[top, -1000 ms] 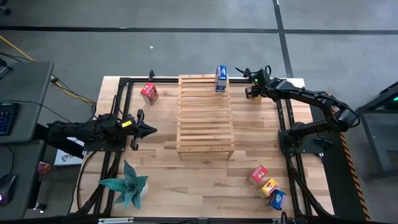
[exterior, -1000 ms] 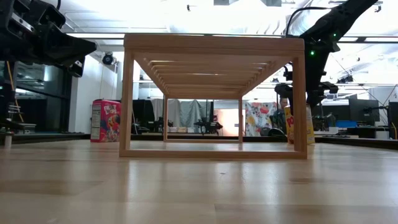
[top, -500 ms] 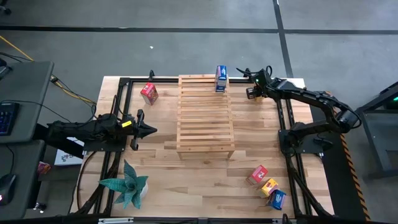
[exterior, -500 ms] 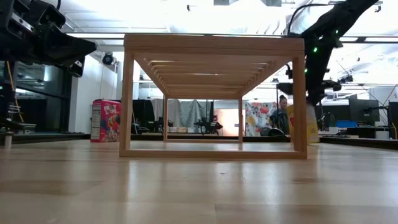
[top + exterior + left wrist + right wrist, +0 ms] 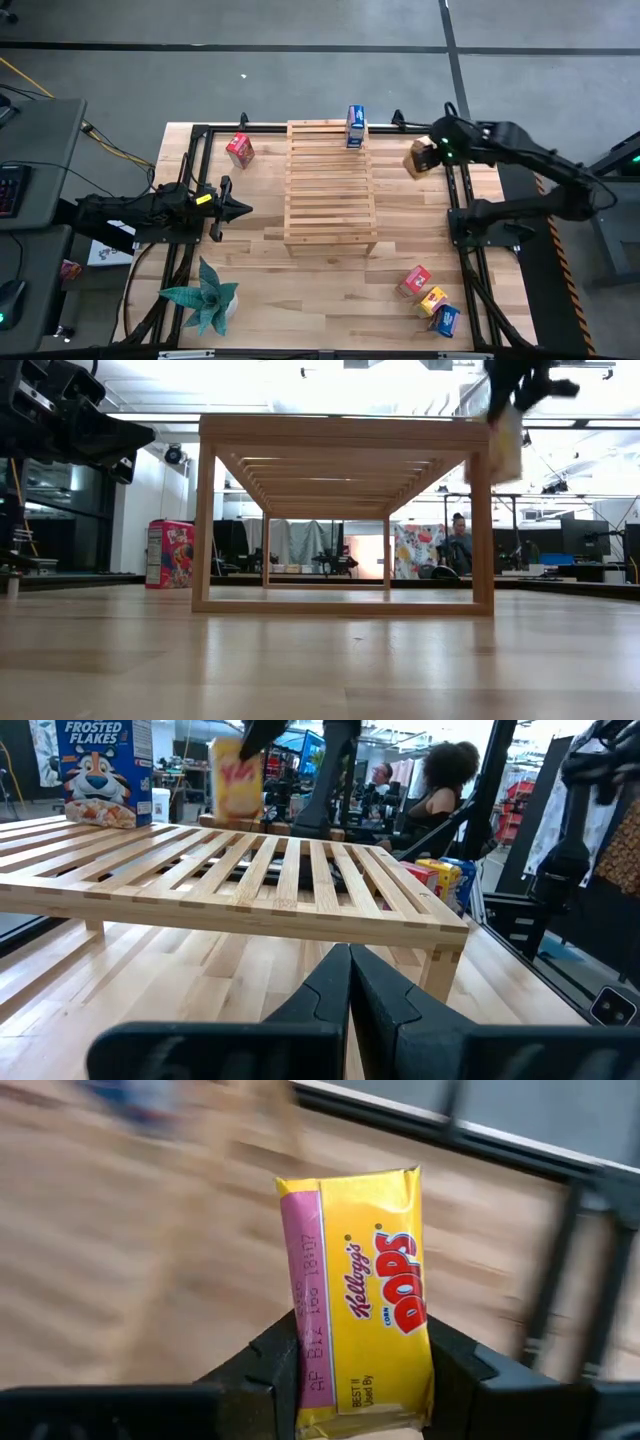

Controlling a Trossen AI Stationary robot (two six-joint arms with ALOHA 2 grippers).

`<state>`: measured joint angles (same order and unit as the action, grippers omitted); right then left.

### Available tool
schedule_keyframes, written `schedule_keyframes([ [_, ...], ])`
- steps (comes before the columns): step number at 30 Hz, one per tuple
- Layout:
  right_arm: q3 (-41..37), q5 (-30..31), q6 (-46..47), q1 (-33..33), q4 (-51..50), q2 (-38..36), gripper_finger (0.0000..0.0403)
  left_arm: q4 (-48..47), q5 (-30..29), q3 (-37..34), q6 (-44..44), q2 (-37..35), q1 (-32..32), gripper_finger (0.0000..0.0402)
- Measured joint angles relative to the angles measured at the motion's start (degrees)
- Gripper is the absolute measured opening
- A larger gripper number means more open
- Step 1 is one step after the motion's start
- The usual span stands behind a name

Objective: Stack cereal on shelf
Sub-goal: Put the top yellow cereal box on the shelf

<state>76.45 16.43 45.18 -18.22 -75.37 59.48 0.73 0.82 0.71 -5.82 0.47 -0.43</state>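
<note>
A: Right hand (image 5: 365, 1380) is clamped on the yellow Corn Pops box (image 5: 360, 1295), up in the air off the shelf's (image 5: 330, 195) far right corner!

B: Its long axis runs straight out from the fingers. From above it's hard to make out. Left hand (image 5: 350, 982) sits clenched by the counter's (image 5: 330, 290) left side.

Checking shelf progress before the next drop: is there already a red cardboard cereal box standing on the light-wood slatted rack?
No, only the blue Frosted Flakes box stands on the light-wood slatted rack; a red cardboard cereal box sits on the tabletop beside it.
</note>
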Motion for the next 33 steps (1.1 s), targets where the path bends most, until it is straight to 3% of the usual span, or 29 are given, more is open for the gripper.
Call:
schedule_keyframes([
  [7, 5.34, 6.73, 7.34, 19.86, 7.21, 3.66, 0.0133, 0.0, -0.02, 0.0, 0.01, 0.0, 0.02, 0.0],
  [12, 8.25, 15.25, 8.7, 27.07, 11.5, 11.25, 0.0133, 0.0, 0.0, 0.0, 0.0, -0.02, 0.01, 0.0],
  [19, 20.49, 24.9, 8.82, 26.36, 6.12, 23.83, 0.0133, 0.0, -0.02, 0.0, 0.01, 0.0, 0.02, 0.0],
  [26, 31.63, 24.72, 10.34, 22.51, -5.57, 34.43, 0.0133, 0.0, 0.0, 0.0, 0.01, 0.0, 0.02, 0.0],
  [33, 33.06, 22.84, 9.2, 18.86, -6.32, 38.88, 0.0134, 0.0, -0.02, 0.0, 0.01, 0.0, 0.0, 0.0],
])
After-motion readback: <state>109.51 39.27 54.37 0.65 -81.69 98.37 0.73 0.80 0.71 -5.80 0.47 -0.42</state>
